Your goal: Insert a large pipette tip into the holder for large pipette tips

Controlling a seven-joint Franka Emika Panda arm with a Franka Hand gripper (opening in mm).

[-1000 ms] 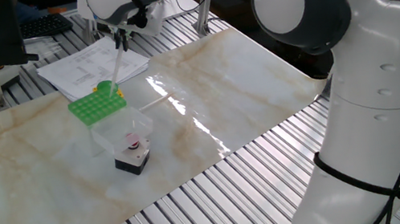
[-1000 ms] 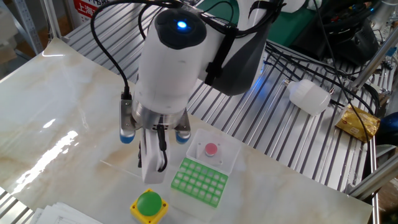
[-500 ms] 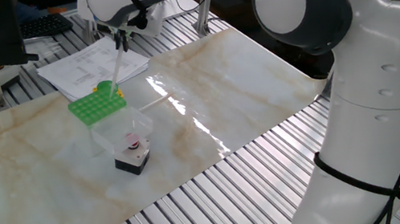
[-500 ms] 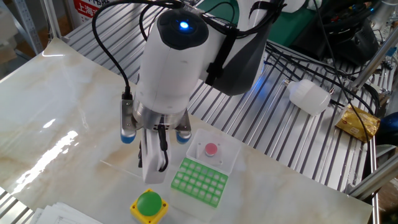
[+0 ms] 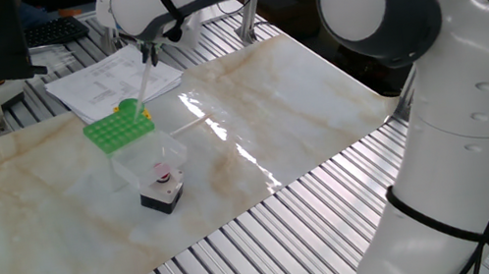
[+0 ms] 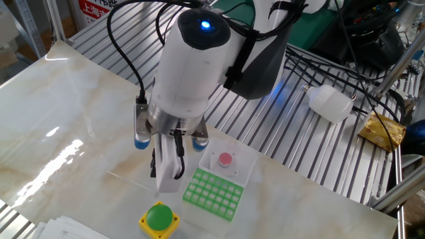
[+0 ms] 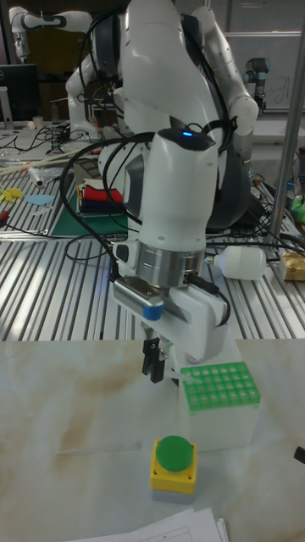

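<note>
You have the large pipette tip (image 5: 144, 77) pinched in the gripper (image 5: 148, 47), hanging tilted just beside the green rack (image 5: 118, 129) near the worktop's far edge; straighten it over one hole before descending

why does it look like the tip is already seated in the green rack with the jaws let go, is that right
Not quite. One fixed view shows the large pipette tip held in the gripper, slanting down toward the green rack. Whether its point has entered a hole cannot be told; it is not released.
</note>
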